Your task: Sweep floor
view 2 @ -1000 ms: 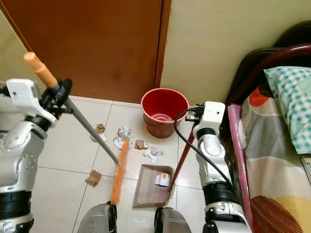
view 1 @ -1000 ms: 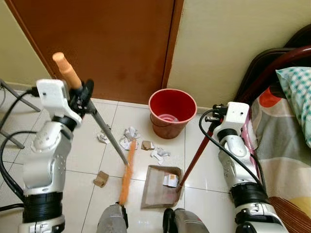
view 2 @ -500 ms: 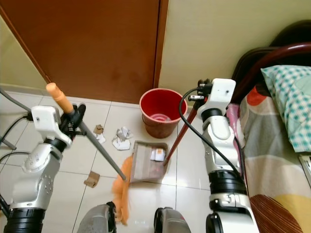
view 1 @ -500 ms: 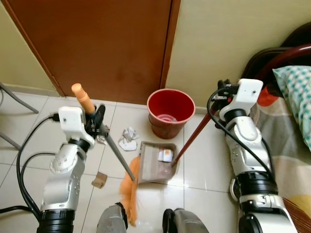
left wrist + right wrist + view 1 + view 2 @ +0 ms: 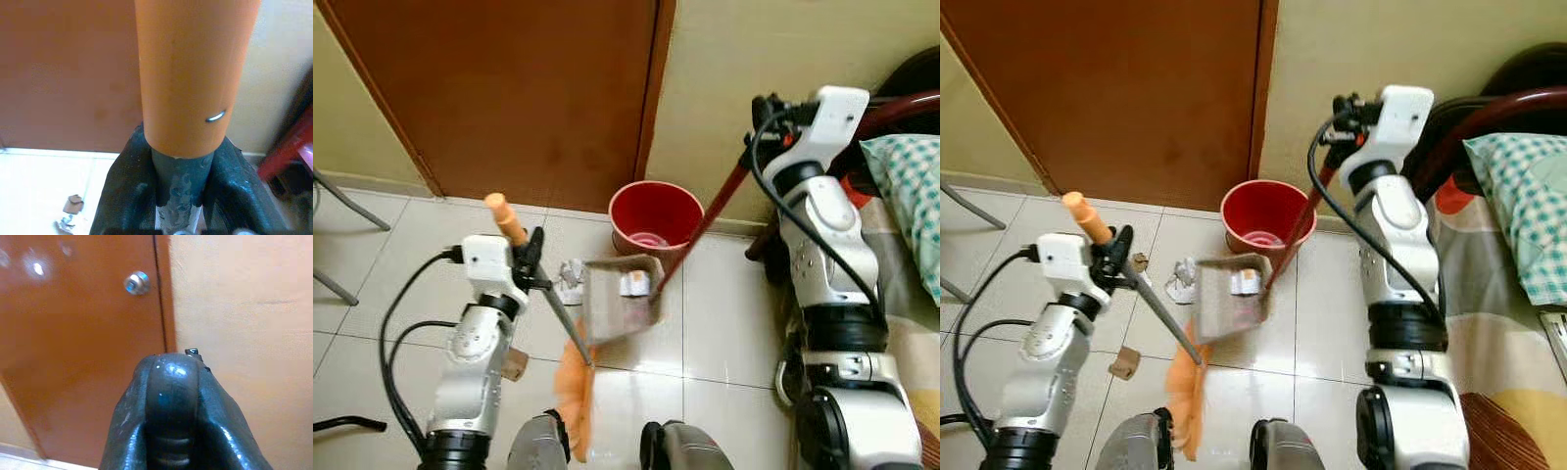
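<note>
The left gripper [image 5: 530,262] was clamped on the broom's grey pole [image 5: 560,315] just below its orange grip [image 5: 505,217], the orange bristles [image 5: 574,397] resting on the tiled floor [image 5: 724,323] by the robot's feet. The right gripper [image 5: 766,110], raised near the wall, was closed around the dustpan's red handle [image 5: 705,220]. The dustpan [image 5: 619,304] hung lifted and tilted, paper scraps [image 5: 633,284] inside, just beside the red bucket [image 5: 656,217]. Crumpled paper [image 5: 572,274] lay near the brown door [image 5: 509,88].

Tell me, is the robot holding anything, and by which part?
Yes. Its left gripper holds the broom by the grey shaft just below the orange grip, and its right gripper holds the dustpan by the top of its long red handle.
</note>
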